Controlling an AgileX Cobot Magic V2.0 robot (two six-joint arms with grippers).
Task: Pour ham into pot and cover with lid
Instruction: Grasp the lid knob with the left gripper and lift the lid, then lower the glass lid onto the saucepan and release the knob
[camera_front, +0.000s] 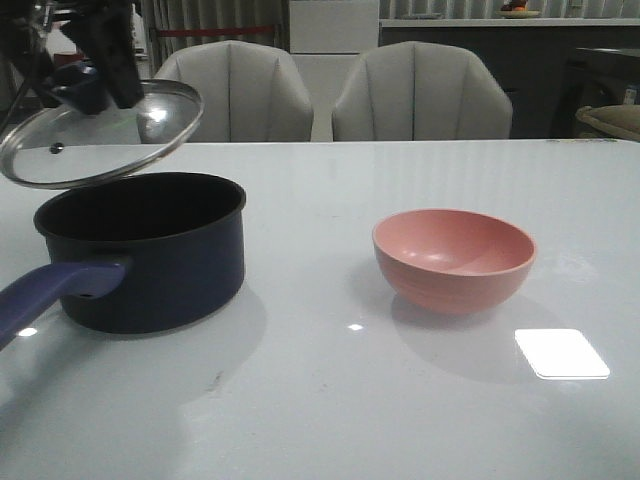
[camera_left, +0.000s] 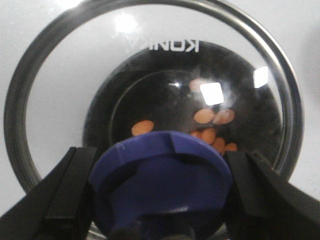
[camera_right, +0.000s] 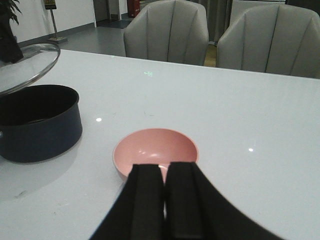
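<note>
Above the pot (camera_front: 150, 255): glass lid (camera_front: 95, 135) tilted, clear of the rim
Left gripper (camera_left: 160, 192): clamped on the lid's blue knob (camera_left: 162, 185)
Ham slices (camera_left: 210, 127): inside the pot
Right gripper (camera_right: 165, 200): fingers together, well back from the pink bowl (camera_front: 453, 258), which stands apart from the pot

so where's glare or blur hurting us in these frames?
Front view: bright window patch on the table and a hotspot on the lid; background dim. Left wrist view: reflections on the glass wash over part of the ham in the pot, and the knob up close is soft. Right wrist view: the right gripper is dark and slightly blurred; the pink bowl reads clearly.
</note>
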